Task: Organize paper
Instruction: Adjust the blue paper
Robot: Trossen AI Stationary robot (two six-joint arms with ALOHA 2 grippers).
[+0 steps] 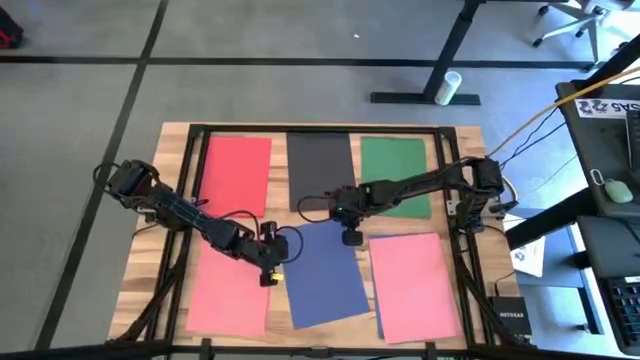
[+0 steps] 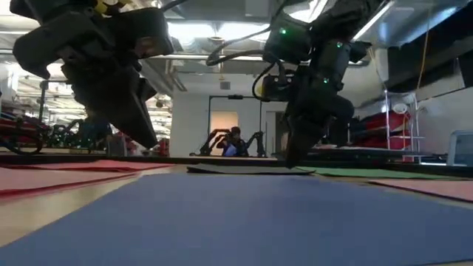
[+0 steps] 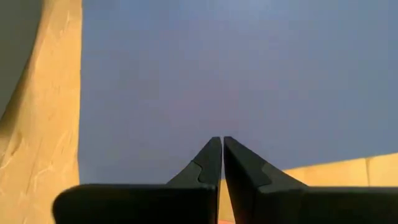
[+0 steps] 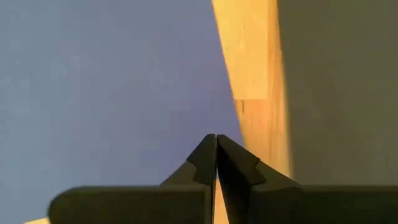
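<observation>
A blue sheet of paper [image 1: 325,275] lies flat on the wooden table, near the front middle. Around it lie a red sheet [image 1: 236,172], a black sheet [image 1: 320,165], a green sheet [image 1: 395,172], a pink sheet [image 1: 228,292] and a second pink sheet [image 1: 415,285]. My left gripper [image 1: 268,277] is shut over the blue sheet's left edge; in the low view its tip [image 2: 151,142] hangs above the table. My right gripper [image 1: 350,240] is shut, pointing down at the blue sheet's far right part [image 4: 186,93], beside bare wood [image 4: 252,74]. My right gripper's shut fingertips [image 2: 292,162] reach down to about the blue sheet's far edge [image 2: 244,171], from above. Whether they touch the paper I cannot tell.
Black frame rails [image 1: 448,180] run along the table's sides and far edge. A small dark box [image 1: 505,318] sits at the front right corner. A desk with a mouse [image 1: 610,188] stands to the right. A person [image 2: 235,142] shows far off in the room.
</observation>
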